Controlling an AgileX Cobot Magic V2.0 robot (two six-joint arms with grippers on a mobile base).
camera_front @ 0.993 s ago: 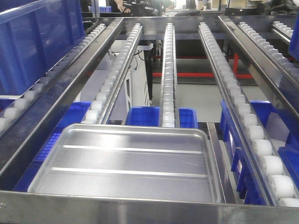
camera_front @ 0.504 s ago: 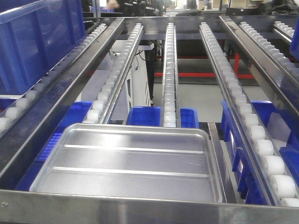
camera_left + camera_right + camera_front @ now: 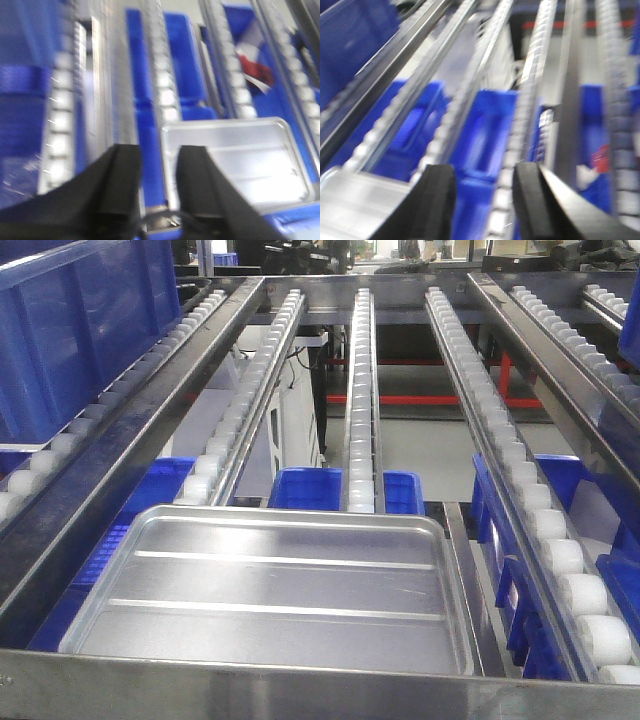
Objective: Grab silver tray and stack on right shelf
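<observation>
The silver tray is shiny, with two raised ribs. It lies flat at the front of the shelf, on the roller rails just behind the polished front rail. In the blurred left wrist view my left gripper is open and empty, over a roller rail beside the tray's left edge. In the blurred right wrist view my right gripper is open and empty above the rails, with the tray at the lower left. Neither gripper shows in the front view.
A big blue bin stands on the shelf at the far left. More blue bins sit on the level below, seen between the rails. A steel divider rail runs along the right.
The tray stays where it is on the rollers. The front view only wobbles slightly.
</observation>
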